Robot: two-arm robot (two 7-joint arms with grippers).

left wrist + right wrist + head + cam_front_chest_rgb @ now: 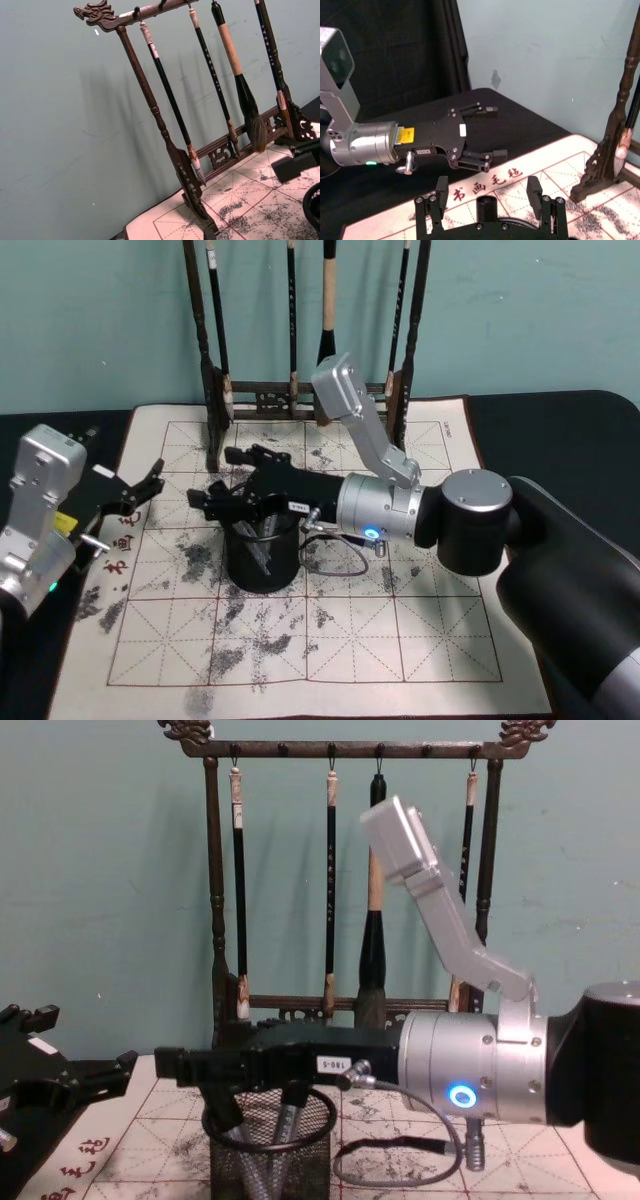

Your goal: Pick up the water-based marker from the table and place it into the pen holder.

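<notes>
- Over holder mouth, mid-mat: right gripper (222,485) hovering low, reaching across from robot's right; fingers standing apart w/ nothing clamped between them, per right wrist view.
- Sitting upright on the inked calligraphy mat (400,640): pen holder (262,575), directly under that gripper, rim just below the finger linkage in chest view.
- Leaning inside the holder: pale grey stick (262,550), prob. the water-based marker; not lying anywhere on the visible mat. Seeing more than one pale shaft through the mesh in chest view, so not telling which is which.
- Waiting at mat's left edge, well apart from holder: left gripper (130,490), fingers also spread, carrying nothing.
- Standing behind, at the back of the mat: wooden brush rack (215,920) w/ hanging brushes, close behind the right arm's camera housing.
- Judging step as release/withdraw, task approx. done if that stick is the marker.
- Doing it well: keeping fingers wide, lifting straight up before pulling back, avoiding hooking the rim or tipping the light mesh cup.
- Watching clearance to rack while retreating; checking marker resting fully inside, not propped on the rim.
</notes>
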